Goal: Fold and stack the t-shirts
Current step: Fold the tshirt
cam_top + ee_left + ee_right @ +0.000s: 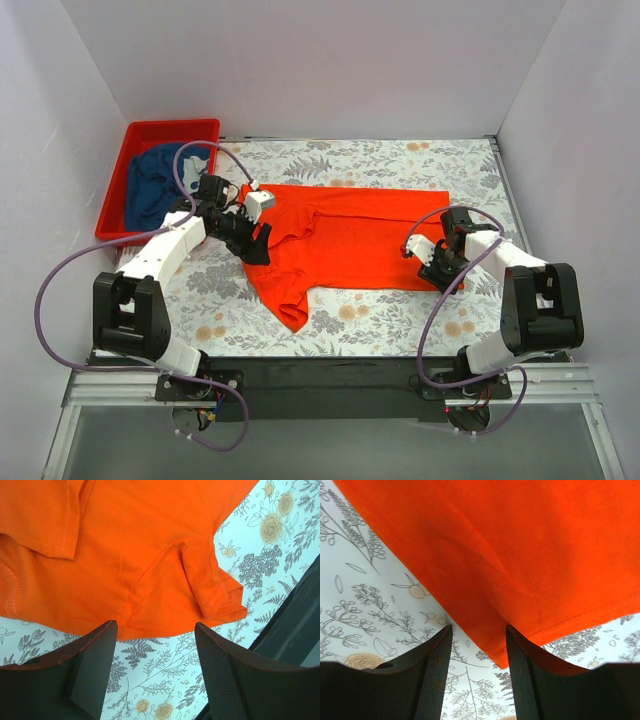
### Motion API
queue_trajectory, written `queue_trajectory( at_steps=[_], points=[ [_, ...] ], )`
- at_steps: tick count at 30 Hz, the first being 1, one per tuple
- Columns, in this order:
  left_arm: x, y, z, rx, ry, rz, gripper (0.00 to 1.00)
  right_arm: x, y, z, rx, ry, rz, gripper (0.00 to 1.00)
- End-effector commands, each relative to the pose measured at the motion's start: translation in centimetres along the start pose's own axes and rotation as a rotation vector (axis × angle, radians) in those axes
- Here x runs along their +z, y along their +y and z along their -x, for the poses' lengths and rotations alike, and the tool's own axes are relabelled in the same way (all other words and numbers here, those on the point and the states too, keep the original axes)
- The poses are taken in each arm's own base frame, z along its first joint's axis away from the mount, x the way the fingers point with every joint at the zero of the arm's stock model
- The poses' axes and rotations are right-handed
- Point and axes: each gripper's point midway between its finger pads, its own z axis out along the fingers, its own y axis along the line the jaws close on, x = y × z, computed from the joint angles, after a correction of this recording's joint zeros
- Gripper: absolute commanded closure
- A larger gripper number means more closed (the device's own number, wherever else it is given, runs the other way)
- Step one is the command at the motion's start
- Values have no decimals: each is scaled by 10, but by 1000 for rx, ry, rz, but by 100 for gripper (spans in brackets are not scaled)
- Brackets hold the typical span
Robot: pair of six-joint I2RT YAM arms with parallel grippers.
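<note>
Loosely spread, the soft orange-red t-shirt (350,240) lies creased on floral tablecloth (400,320); left gripper (155,625) and right gripper (479,628) stand released, jaws apart.

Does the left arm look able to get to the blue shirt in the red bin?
Probably yes. The blue shirt lies uncovered in the open bin, close beside the left gripper, which is open and holds nothing.

White arms (165,250) with black joints, lilac cables (40,300), black mesh-textured tool fingers (432,680).
</note>
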Motion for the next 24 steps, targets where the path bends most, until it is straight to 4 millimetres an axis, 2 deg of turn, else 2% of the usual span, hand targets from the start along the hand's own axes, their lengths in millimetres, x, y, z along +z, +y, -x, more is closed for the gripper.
queue_trajectory(
  at_steps=[1,6,8,11,12,13,17,22,24],
  points=[
    [-6,-4,4,40,-21,20,38,-3,-16,-2,-61,6,-95,47],
    [1,-5,-6,87,21,28,38,1,-15,-4,-70,11,-88,48],
    [6,-12,-15,126,51,8,38,4,-13,-5,-66,17,-77,55],
    [16,-21,-31,243,105,5,40,6,-11,-6,-61,23,-67,76],
    [18,-22,-35,272,117,12,41,6,-11,-6,-60,23,-67,92],
    [25,-24,-46,327,160,27,44,6,-12,-6,-58,22,-68,99],
    [42,-22,-44,381,206,63,53,4,-13,-4,-44,25,-63,99],
    [53,-13,-55,399,284,100,54,2,-17,-1,-37,19,-67,99],
    [55,-6,-66,413,329,124,54,0,-19,0,-36,19,-72,99]
  ],
)
